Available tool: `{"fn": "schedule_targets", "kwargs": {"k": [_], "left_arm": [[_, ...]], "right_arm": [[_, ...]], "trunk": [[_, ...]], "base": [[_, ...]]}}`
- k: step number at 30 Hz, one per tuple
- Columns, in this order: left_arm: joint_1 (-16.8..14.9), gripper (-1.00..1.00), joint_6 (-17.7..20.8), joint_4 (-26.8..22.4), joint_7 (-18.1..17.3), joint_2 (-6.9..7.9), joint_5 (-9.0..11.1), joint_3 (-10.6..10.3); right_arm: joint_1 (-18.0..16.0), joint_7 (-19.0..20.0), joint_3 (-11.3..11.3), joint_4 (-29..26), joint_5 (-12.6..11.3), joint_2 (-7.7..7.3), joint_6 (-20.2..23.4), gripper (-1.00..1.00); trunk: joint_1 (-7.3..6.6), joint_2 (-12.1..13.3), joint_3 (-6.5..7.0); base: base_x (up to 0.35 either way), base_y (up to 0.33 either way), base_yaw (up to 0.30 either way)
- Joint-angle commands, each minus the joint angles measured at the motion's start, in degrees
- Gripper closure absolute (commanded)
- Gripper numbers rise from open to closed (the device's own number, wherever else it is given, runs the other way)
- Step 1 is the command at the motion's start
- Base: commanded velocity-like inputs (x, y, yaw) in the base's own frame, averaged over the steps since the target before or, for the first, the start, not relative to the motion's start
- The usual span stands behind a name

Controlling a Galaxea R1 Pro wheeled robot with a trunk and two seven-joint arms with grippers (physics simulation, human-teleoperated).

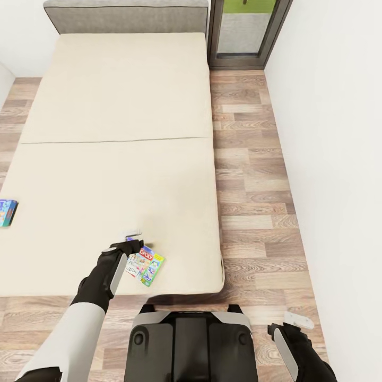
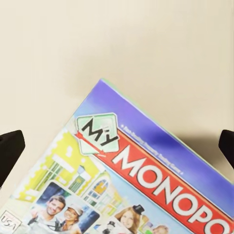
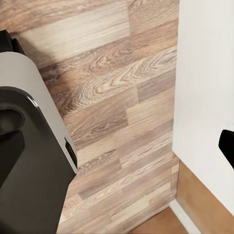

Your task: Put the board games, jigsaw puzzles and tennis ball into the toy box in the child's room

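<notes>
Left tool (image 1: 132, 240): sits low and left of centre in the head view, over the near edge of the bed (image 1: 106, 159). In the left wrist view its two dark fingertips (image 2: 9, 151) stand at opposite edges of the frame, so the jaws are spread wide and hold nothing.

Between those fingertips lies the Monopoly game box (image 2: 146, 180), flat on the mattress and turned at an angle to the jaw line. In the head view the same game box (image 1: 146, 265) is just right of the tool, close to the bed's front edge. You cannot tell from these frames whether the tips already touch the mattress.

Risks from here:
- The box is wide and lies flat. Close across its face and the tips will likely skid off the top or only pinch one corner; the box would then swing or drop.
- It lies close to the bed edge. A sideways nudge during closing could push it off onto the wood floor (image 1: 249, 175).
- Pressing down into the soft mattress may bury the box edge and spoil the grip.

Right tool (image 1: 297, 326): lower right of the head view, beside the robot base (image 1: 191, 345), above floor near the wall. Its fingertips look apart and empty.

A second, blue game box (image 1: 7, 212) rests at the far left edge of the bed, well apart from the first.
</notes>
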Motion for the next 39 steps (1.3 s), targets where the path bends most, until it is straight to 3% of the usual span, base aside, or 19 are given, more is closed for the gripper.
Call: {"fn": "schedule_targets", "kwargs": {"k": [1,12,39], "left_arm": [[-0.01,-1.0,0.14,-0.09,0.08,-0.05,0.0,0.13],[-0.01,-1.0,-0.44,-0.09,0.09,0.07,0.0,0.08],[-0.01,-1.0,-1.43,-0.09,0.1,-0.02,0.0,0.07]], "right_arm": [[0.0,-0.42,0.09,-0.09,-0.59,-0.02,0.15,-1.0],[0.0,-0.42,0.09,-0.09,-0.57,-0.02,0.15,-1.0],[0.0,-0.42,0.1,-0.09,-0.6,-0.02,0.15,-1.0]], "trunk": [[0.03,-0.09,-0.06],[0.03,-0.09,-0.38],[0.03,-0.09,-2.61]], "base": [[0.0,0.0,0.0],[0.0,0.0,0.0],[0.0,0.0,0.0]]}}
